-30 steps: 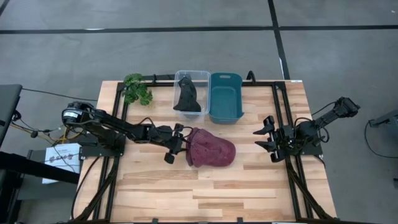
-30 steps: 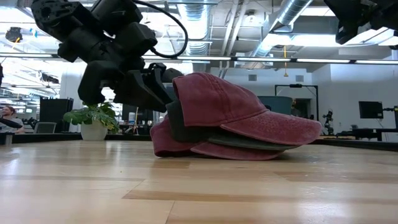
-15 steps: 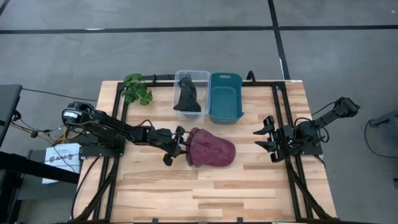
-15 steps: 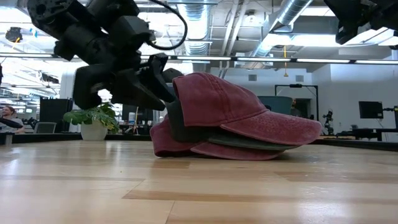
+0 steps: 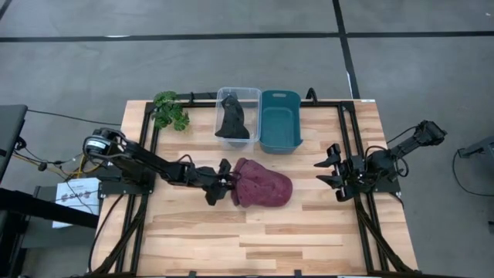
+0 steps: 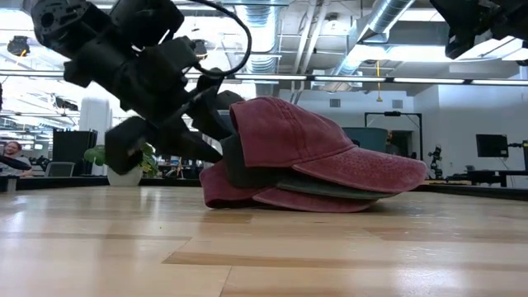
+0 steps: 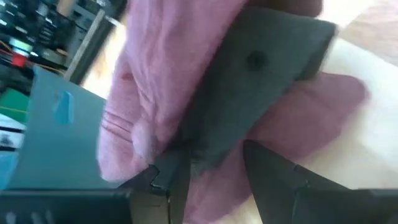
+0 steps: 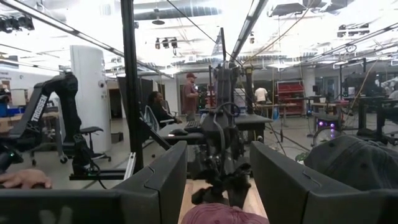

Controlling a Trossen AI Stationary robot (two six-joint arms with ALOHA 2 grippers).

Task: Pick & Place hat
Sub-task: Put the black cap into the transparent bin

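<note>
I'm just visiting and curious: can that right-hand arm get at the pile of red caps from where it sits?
Probably yes. The right gripper waits open beside the red caps with only bare table between them, while the left gripper works the pile's far side.

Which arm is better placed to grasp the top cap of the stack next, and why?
Probably the left. The left gripper is open at the back edge of the maroon cap, while the right gripper waits apart near the table's right side.
</note>
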